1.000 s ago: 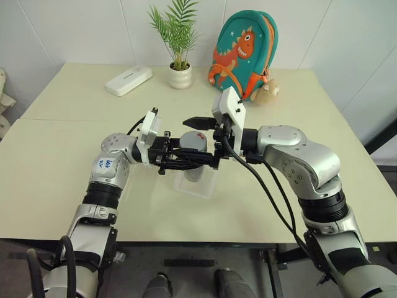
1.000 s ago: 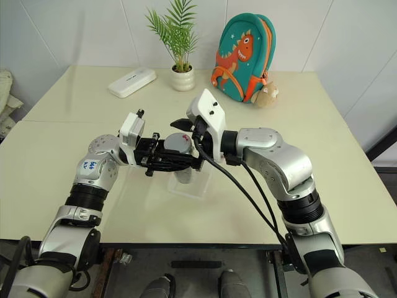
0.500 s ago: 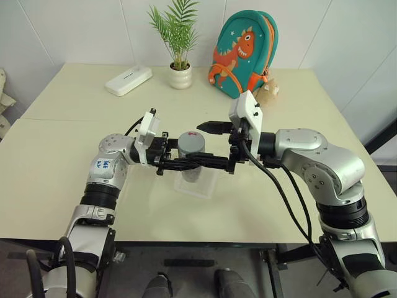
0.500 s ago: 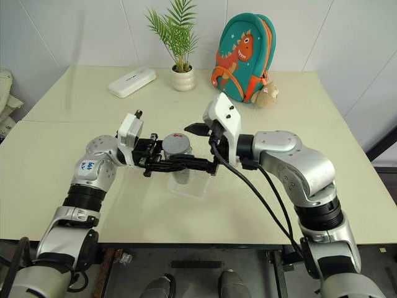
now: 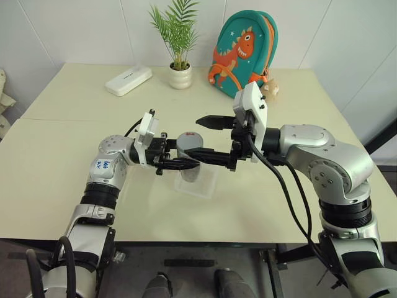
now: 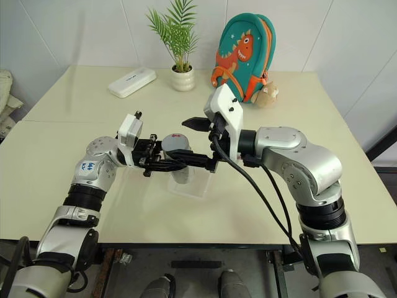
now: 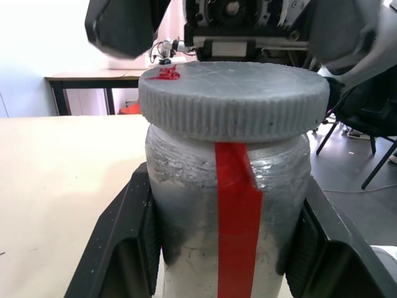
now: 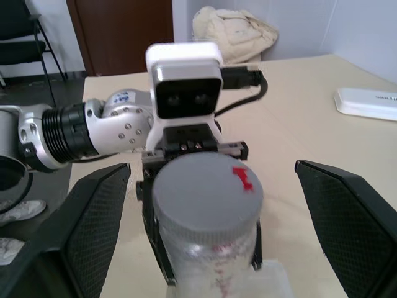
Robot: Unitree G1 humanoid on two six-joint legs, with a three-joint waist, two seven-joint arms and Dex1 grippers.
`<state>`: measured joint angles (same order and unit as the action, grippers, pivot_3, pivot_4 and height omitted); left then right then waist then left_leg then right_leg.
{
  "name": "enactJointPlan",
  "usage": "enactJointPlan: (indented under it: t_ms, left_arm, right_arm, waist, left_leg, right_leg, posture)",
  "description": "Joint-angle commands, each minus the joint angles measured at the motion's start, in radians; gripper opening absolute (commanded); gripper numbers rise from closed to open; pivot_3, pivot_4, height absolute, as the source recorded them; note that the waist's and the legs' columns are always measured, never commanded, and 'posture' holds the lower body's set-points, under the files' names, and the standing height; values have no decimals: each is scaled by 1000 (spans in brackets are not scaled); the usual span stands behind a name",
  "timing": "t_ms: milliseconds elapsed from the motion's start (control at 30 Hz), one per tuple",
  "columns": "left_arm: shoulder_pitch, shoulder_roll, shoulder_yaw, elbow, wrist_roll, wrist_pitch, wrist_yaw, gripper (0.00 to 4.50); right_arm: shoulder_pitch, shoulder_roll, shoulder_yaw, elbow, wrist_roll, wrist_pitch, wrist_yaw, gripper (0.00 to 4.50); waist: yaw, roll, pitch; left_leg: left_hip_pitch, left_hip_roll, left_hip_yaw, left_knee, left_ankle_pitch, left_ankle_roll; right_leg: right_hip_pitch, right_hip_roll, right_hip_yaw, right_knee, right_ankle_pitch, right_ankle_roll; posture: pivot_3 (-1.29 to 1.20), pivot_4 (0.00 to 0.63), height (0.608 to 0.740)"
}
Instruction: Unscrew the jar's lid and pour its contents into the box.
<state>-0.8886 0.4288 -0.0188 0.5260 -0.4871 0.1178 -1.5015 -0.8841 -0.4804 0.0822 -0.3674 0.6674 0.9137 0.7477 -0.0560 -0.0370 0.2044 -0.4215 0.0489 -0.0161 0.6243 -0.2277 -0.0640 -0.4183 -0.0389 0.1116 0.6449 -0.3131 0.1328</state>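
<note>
Silvery-grey jar with red stripe (image 5: 188,149), frame centre, pinched steady by left tool (image 5: 180,162); right tool (image 5: 203,136) spread wide around grey lid (image 8: 207,188), presumably to unscrew.

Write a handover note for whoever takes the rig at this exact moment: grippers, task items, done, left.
Left gripper: shut on the jar, held upright above the box.
Right gripper: open, fingers either side of the lid, not touching it.
Done: jar lifted and steadied over the box.
Left: lid is on the jar; grip it, unscrew, then pour the contents into the box. Contents are not visible through the jar wall.
</note>
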Motion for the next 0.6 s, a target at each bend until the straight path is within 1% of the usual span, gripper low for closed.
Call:
enactJointPlan:
  t_ms: [33, 333, 467, 600]
  left_arm:
    - [-32, -7, 2, -6, -10, -18, -78, 2070]
    - [-43, -22, -4, -16, -14, -17, -85, 2070]
    - [-45, -24, -5, -14, -13, -19, -88, 2070]
    - [-40, -23, -6, -20, -14, -19, -89, 2070]
  right_arm:
    - [-30, 32, 3, -10, 6, -27, -9, 4467]
    - [-61, 103, 75, 80, -87, -99, -13, 4467]
    - [-77, 114, 90, 132, -131, -138, -4, 4467]
    - [-89, 120, 88, 157, -143, -157, 7, 4467]
  waist:
    - [0, 0, 0]
    - [0, 0, 0]
    - [0, 0, 0]
    - [-1, 0, 0]
  left_leg:
    - [0, 0, 0, 0, 0, 0]
    - [0, 0, 0, 0, 0, 0]
    - [0, 0, 0, 0, 0, 0]
    - [0, 0, 0, 0, 0, 0]
  right_leg:
    - [0, 0, 0, 0, 0, 0]
    - [0, 0, 0, 0, 0, 0]
    - [0, 0, 0, 0, 0, 0]
    - [0, 0, 0, 0, 0, 0]
  posture:
    - [0, 150, 740]
    - [0, 150, 740]
    - [0, 150, 740]
    - [0, 150, 740]
